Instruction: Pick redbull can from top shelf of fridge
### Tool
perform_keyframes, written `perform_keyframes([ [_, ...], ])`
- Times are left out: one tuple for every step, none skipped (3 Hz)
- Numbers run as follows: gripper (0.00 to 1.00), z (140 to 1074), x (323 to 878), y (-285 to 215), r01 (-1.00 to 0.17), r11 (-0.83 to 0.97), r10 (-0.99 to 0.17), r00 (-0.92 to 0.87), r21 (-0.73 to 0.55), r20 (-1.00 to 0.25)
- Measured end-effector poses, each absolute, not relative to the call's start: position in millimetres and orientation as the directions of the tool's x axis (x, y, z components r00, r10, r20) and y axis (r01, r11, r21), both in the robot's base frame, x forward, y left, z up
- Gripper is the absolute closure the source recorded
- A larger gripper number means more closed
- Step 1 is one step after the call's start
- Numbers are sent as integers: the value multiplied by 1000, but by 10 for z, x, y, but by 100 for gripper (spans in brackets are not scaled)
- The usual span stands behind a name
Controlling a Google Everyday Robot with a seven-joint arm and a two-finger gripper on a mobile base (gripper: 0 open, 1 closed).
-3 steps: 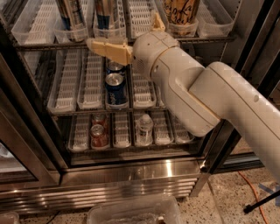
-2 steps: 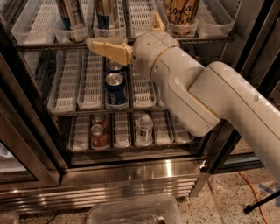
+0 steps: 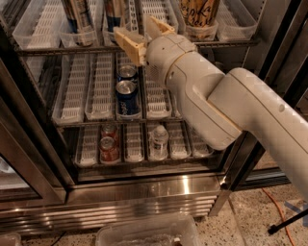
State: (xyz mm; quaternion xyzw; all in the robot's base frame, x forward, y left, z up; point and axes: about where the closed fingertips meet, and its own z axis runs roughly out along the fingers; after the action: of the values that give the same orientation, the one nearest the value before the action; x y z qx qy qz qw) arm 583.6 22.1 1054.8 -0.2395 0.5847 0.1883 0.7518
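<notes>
Tan gripper (image 3: 136, 29) at top shelf (image 3: 72, 49), arm (image 3: 216, 105) cream; redbull can (image 3: 114, 12) silver-blue; Pepsi can (image 3: 127, 97) blue; lane trays (image 3: 72, 91) white, slotted.

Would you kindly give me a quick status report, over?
Gripper open, empty, at top shelf front. Redbull can unheld, beside it. Nothing blocking seen.

- A single view looks from above and behind the arm (image 3: 231, 110), facing forward and down into the fridge (image 3: 144, 185).
- It is near: the racks fill the frame, the upper edge cuts the top shelf (image 3: 72, 49), and the floor (image 3: 240, 221) shows below.
- The arm enters from the right; the gripper (image 3: 137, 30), fingers apart, is at the top shelf, upper centre.
</notes>
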Motion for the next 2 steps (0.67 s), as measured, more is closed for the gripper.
perform_keyframes([
  [53, 10548, 5836, 221, -563, 814, 3, 245, -140, -969],
  [47, 10548, 5836, 222, -563, 814, 3, 245, -140, -969],
])
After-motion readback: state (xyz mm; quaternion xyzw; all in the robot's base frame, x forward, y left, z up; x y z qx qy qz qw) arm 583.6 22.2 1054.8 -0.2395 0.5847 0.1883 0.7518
